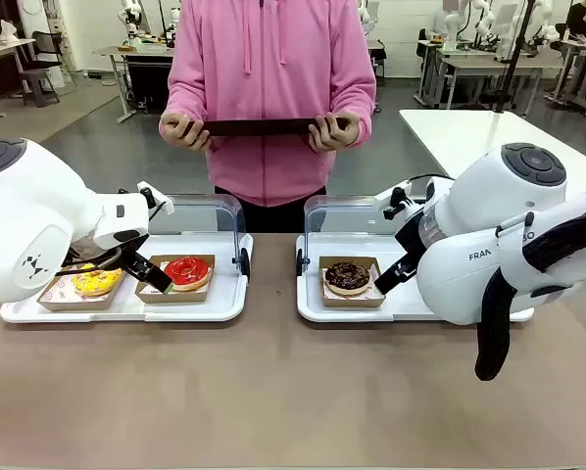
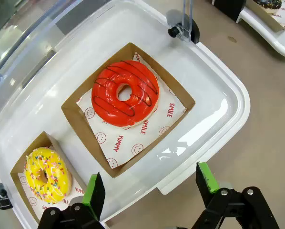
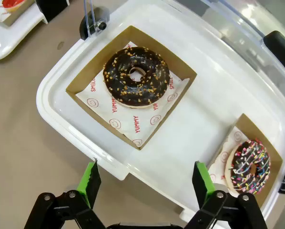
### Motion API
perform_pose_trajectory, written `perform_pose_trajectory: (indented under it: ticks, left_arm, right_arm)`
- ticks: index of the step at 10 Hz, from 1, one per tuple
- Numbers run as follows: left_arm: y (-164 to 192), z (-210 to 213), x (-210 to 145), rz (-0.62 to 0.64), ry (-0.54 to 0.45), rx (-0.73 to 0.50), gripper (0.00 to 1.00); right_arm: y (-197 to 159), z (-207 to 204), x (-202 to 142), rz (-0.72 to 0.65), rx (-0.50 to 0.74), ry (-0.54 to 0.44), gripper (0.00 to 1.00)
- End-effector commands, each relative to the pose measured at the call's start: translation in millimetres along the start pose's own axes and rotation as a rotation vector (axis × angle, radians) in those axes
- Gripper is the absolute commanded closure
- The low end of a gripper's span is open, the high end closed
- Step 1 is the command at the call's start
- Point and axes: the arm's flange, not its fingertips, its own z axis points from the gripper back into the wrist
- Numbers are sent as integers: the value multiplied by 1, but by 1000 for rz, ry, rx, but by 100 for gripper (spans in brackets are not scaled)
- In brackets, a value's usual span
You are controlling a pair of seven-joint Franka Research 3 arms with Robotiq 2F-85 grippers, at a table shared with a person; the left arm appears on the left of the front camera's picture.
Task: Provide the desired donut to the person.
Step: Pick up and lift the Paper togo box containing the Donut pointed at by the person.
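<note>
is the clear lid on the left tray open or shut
Open: the clear lid stands raised behind the left tray, leaving the red donut uncovered.

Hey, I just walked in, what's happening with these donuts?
A person in a pink hoodie stands across the table holding a dark tray. The left gripper hovers, jaws open, over the left white container with a red donut and a yellow donut. The right gripper, jaws open, hovers over the right white container with a nut-topped chocolate donut and a sprinkled chocolate donut. No donut is gripped yet.
</note>
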Motion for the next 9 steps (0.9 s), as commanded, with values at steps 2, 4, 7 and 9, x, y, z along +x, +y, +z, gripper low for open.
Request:
perform_pose_trajectory:
  ticks: [2,4,7,9]
  left_arm:
    - [0,0,0,0,0,0,0]
    - [0,0,0,0,0,0,0]
    - [0,0,0,0,0,0,0]
    - [0,0,0,0,0,0,0]
  right_arm:
    - [0,0,0,0,0,0,0]
    - [0,0,0,0,0,0,0]
    - [0,0,0,0,0,0,0]
    - [0,0,0,0,0,0,0]
